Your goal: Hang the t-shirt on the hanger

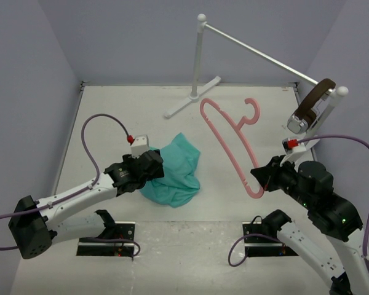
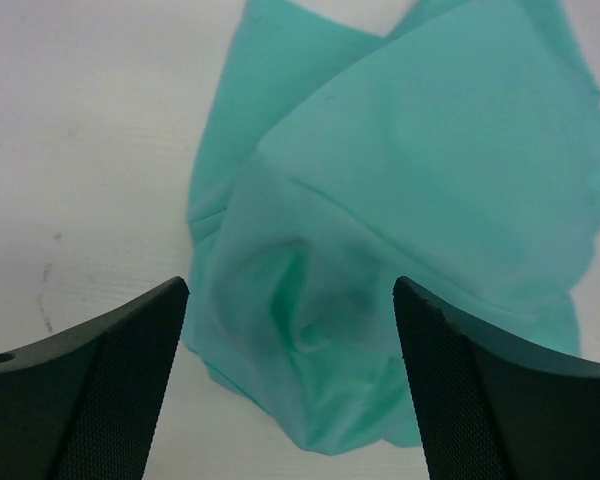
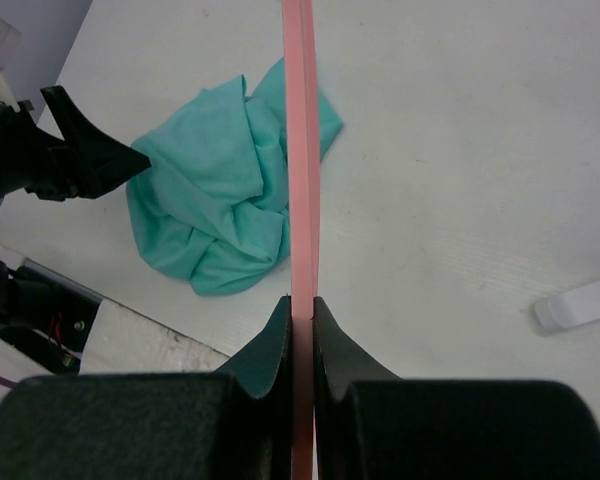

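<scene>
Crumpled teal-green cloth t-shirt (image 1: 175, 172) lies heaped on the white table (image 1: 123, 110), left of centre. It is not on the thin pink plastic hanger (image 1: 230, 138), which is just right of it and not touching. We see the right gripper (image 3: 302, 305) pinching the hanger's frame at its near end, hook towards the far side. The left gripper (image 2: 290, 300) is spread wide, fingers straddling a bunch of the shirt's left edge; we can't confirm contact. White metal rail stand (image 1: 200, 58) at the back, brown-banded headphones (image 1: 310, 107) hung on its right end.

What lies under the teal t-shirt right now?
The t-shirt lies crumpled on the white table; nothing pokes out at its visible edges. Its folds cover anything beneath. The hanger is apart from it.
</scene>
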`<state>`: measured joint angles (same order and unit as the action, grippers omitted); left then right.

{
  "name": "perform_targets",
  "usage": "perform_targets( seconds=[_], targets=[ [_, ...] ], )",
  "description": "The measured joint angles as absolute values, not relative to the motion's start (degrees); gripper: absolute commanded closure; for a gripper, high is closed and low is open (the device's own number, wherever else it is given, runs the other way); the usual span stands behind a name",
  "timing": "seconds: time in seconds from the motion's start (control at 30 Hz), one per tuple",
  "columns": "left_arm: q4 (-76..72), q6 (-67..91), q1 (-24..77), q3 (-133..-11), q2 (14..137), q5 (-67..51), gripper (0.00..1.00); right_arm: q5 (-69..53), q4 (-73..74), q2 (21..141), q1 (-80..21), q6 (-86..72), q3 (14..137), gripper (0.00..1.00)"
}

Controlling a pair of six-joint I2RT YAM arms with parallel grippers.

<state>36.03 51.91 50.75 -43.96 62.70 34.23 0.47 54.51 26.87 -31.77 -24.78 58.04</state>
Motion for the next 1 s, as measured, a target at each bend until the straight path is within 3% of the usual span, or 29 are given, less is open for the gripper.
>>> perform_targets(
  seconds=[0.07,0.2,0.23,0.47,0.63,0.8,1.0],
  targets=[
    [35.0,53.5,49.0,-39.1,61.4,33.8,0.23,0.2,54.5,27.1,-31.8,-24.8,58.0,1.00],
    [32.6,54.9,47.4,-35.2,62.3,32.4,0.80,-0.5,54.5,28.0,-31.8,-24.8,58.0,1.00],
    [31.7,55.0,47.2,-35.0,62.8,32.1,1.00,-0.7,54.5,28.2,-31.8,-24.7,58.0,1.00],
    [27.7,50.1,47.4,-37.8,66.7,29.8,1.00,-2.3,54.5,28.5,-31.8,-24.8,58.0,1.00],
    [27.0,41.2,48.5,-51.0,69.1,26.4,1.00,-3.0,54.5,28.5,-31.8,-24.8,58.1,1.00],
    [24.1,33.3,49.2,-68.8,78.6,21.7,1.00,-0.7,56.1,27.9,-31.8,-25.4,59.2,1.00],
    [19.1,29.3,51.4,-74.0,93.9,15.1,0.99,6.8,59.4,25.6,-31.8,-28.6,61.2,1.00]
  ],
)
